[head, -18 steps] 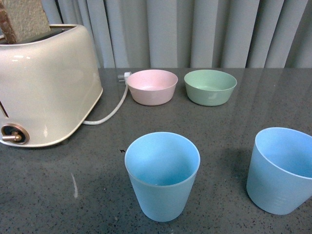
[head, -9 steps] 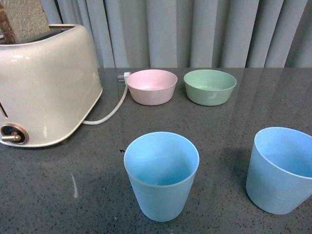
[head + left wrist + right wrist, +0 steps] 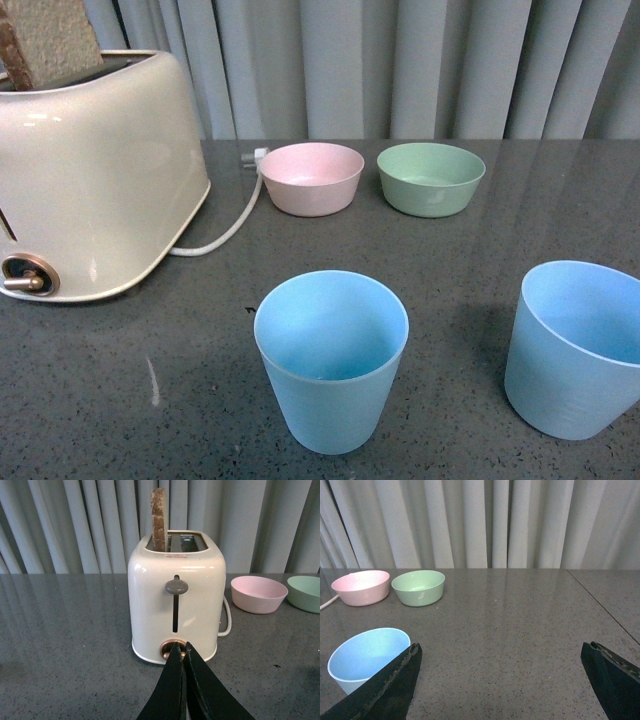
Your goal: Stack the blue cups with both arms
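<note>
Two light blue cups stand upright on the dark grey table. One blue cup [image 3: 332, 360] is near the front middle, the other blue cup [image 3: 576, 350] at the front right, cut by the frame edge. Neither arm shows in the front view. My left gripper [image 3: 181, 649] is shut and empty, pointing at the toaster's front. My right gripper [image 3: 500, 652] is open wide and empty above bare table; one blue cup [image 3: 365, 656] stands just beside one of its fingers [image 3: 395, 680].
A cream toaster [image 3: 90, 180] with a slice of bread [image 3: 45, 35] in it stands at the left, its white cable [image 3: 225, 232] trailing toward a pink bowl [image 3: 312, 178]. A green bowl [image 3: 431, 178] sits beside the pink one. Grey curtains hang behind the table.
</note>
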`<move>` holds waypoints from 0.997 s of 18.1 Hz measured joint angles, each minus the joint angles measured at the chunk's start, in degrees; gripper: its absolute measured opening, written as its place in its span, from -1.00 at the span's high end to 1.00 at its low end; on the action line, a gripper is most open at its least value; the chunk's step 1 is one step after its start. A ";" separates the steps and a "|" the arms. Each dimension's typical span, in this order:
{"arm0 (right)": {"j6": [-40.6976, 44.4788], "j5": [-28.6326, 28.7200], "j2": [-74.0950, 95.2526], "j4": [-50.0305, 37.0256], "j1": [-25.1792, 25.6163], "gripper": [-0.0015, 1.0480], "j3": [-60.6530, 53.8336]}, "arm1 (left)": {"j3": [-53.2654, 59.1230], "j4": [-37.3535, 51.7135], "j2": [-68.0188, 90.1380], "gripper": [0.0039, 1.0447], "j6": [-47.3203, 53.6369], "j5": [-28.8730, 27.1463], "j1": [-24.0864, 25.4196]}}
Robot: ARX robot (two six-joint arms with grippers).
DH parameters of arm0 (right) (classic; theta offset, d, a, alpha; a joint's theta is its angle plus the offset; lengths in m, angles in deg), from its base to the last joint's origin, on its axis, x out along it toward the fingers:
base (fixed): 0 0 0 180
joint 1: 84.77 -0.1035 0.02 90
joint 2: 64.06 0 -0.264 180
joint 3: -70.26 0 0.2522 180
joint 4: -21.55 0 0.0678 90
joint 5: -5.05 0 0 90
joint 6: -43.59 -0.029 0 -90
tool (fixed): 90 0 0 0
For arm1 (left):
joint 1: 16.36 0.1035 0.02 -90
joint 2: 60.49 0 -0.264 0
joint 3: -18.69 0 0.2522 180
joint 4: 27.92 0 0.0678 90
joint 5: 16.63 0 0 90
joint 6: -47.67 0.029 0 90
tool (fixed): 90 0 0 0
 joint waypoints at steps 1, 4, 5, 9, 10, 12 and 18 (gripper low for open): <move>0.00 0.00 0.00 0.00 0.00 -0.87 0.00 | 0.00 -0.55 -0.55 0.98 0.00 -0.02 0.00; 0.00 0.00 0.00 0.00 0.00 -0.87 0.00 | 0.00 -1.95 -2.01 0.98 0.00 -0.02 0.00; 0.00 0.00 0.00 0.00 0.00 -0.87 0.00 | 0.00 -2.05 -2.14 0.98 0.00 -0.02 0.00; 0.00 -0.02 0.00 0.02 0.00 -0.87 0.00 | -0.13 -12.00 -12.41 0.98 0.02 0.17 0.00; 0.00 -0.02 0.00 -0.07 0.00 -0.87 0.00 | -0.02 -13.81 -12.46 0.98 0.00 0.04 0.02; 0.00 0.00 0.00 0.02 0.00 -0.87 0.00 | -0.02 -13.05 -12.46 0.98 0.02 -0.02 0.04; 0.00 0.00 0.00 0.00 0.00 -0.87 0.00 | -0.02 -13.29 -12.46 -0.37 -0.09 -0.02 0.04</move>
